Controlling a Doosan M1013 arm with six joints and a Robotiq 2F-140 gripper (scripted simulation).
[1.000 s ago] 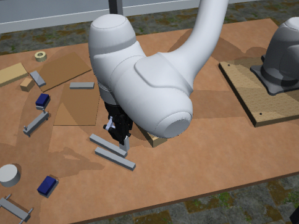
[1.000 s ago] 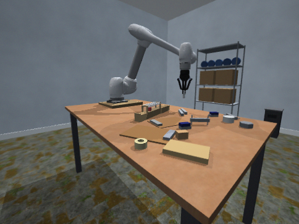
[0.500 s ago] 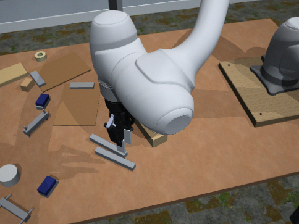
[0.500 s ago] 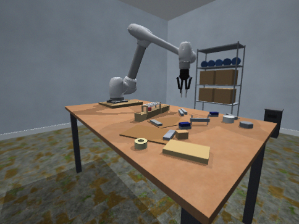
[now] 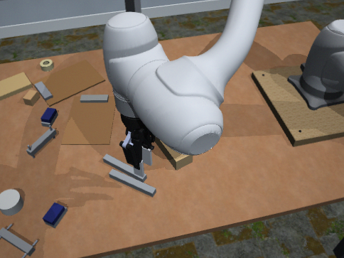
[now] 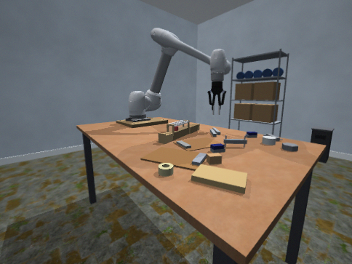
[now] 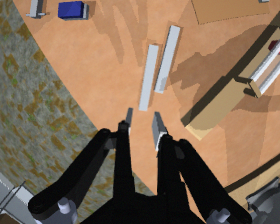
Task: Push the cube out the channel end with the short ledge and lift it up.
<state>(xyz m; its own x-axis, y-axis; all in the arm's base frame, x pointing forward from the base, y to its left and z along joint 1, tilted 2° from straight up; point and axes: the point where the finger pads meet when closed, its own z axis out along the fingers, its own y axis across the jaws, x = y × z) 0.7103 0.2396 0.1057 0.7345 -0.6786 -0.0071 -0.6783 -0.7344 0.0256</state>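
Note:
The wooden channel [image 5: 183, 161] [image 6: 185, 132] [image 7: 215, 107] stands on the table, with grey bars over its middle part. The red cube [image 6: 175, 129] [image 7: 274, 46] sits inside under the bars, only partly visible; in the exterior view it is nearer the channel's left end. In the wrist view a long wooden ledge reaches out from the barred part. The lip cannot be made out clearly. My gripper [image 5: 143, 163] [image 6: 217, 110] [image 7: 142, 117] is partly open and empty, high above the table to one side of the channel, clear of it.
Two loose grey bars [image 5: 124, 167] [image 6: 212, 132] [image 7: 148, 77] lie side by side below the gripper. Blue-topped blocks [image 5: 55, 214] [image 6: 217, 147] [image 7: 71, 10], a grey handle-like piece [image 5: 42, 141], a white cylinder [image 5: 11, 202] and a tape roll [image 5: 47, 65] [image 6: 166, 169] lie farther off.

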